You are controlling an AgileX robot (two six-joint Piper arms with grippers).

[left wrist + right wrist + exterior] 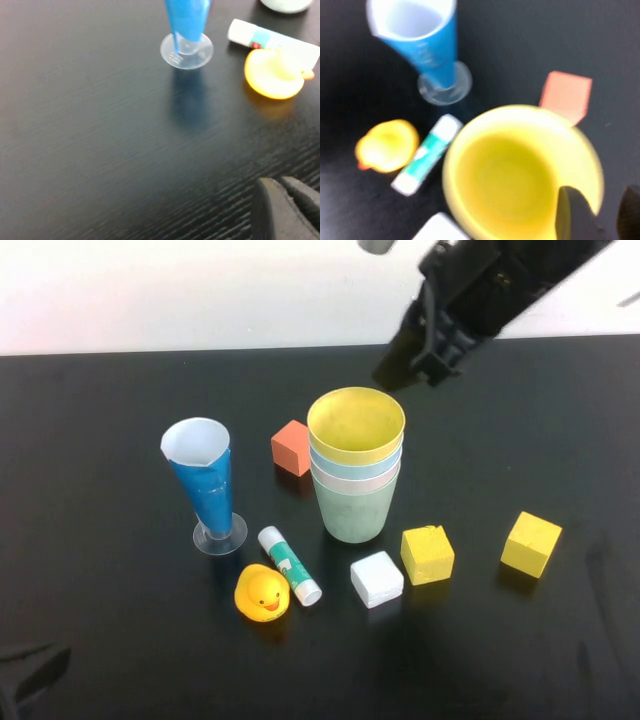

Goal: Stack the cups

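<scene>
Four cups [356, 462] stand nested at the table's [100, 420] center, yellow on top, beside an orange block [291, 447]. The right gripper [405, 362] hangs just above the stack's far rim, fingers [574, 210] apart and empty. The left gripper [285, 207] sits low near the front corner, closed. A careless retreat could clip the rim and topple the stack.
</scene>
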